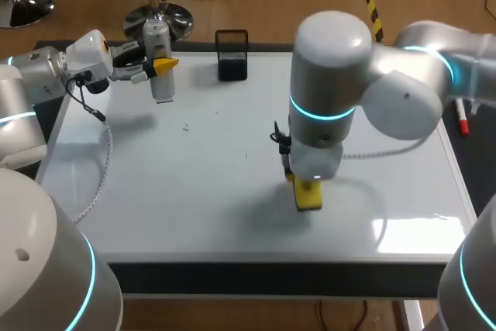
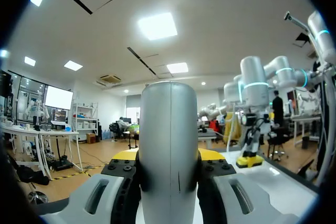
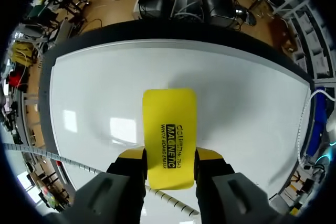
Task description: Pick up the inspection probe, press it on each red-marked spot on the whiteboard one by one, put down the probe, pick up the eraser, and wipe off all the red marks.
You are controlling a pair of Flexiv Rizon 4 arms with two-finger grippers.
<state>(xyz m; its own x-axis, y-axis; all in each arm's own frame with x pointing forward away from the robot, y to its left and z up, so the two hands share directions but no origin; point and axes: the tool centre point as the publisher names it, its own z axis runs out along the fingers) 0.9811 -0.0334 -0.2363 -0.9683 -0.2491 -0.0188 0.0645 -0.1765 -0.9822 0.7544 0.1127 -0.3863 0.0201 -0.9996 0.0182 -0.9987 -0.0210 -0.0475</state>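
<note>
Over mid whiteboard (image 1: 194, 191), right pincer (image 3: 169, 156) clamped on yellow eraser (image 3: 169, 124) sticking out ahead, left pincer (image 2: 169, 157) gripping probe (image 2: 169, 129) by its far-left corner

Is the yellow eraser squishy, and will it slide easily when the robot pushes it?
It probably slides easily: the whiteboard looks smooth and glossy. The eraser seems fairly stiff: its sides look straight where the right tool is shut on it. Being a flat block, it likely won't roll.
</note>
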